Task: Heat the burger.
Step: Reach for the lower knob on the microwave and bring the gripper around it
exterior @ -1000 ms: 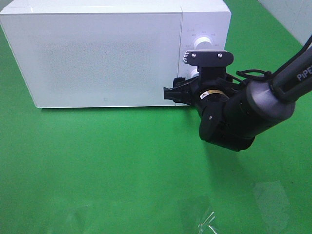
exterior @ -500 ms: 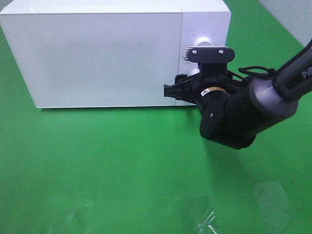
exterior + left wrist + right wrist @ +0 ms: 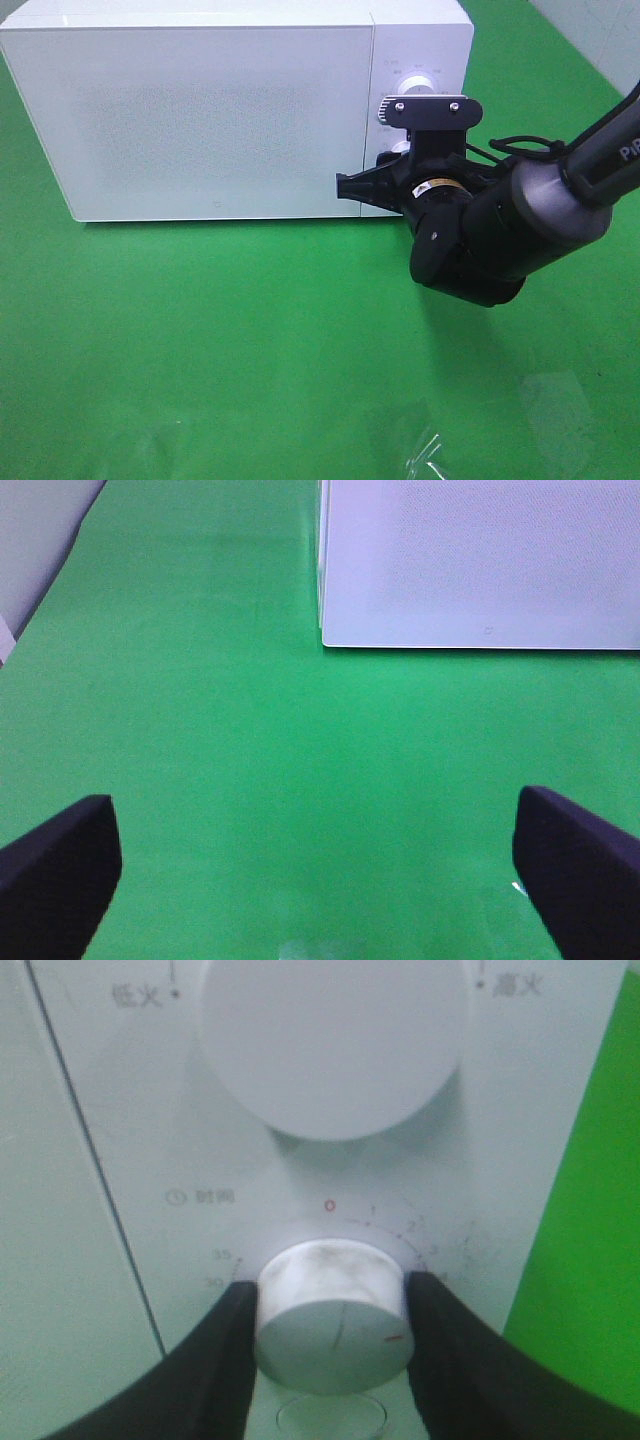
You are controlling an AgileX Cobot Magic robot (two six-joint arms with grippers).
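Note:
The burger is hidden; the white microwave (image 3: 220,110) stands with its door closed. My right gripper (image 3: 398,152) is at the control panel, and in the right wrist view its two black fingers (image 3: 215,1360) press both sides of the lower timer knob (image 3: 335,1315). The knob's red mark sits at the lower right. The larger upper power knob (image 3: 330,1040) is untouched. My left gripper (image 3: 320,880) hovers over the green mat, open and holding nothing, facing the microwave's front corner (image 3: 480,560); it does not show in the exterior view.
A green mat (image 3: 200,340) covers the table. A crumpled piece of clear plastic film (image 3: 425,455) lies at the near edge. The right arm's dark body (image 3: 500,230) hangs in front of the microwave's right end.
The right gripper's fingers have drawn in onto the lower knob after the arm nudged slightly toward the panel. The left gripper has not moved.

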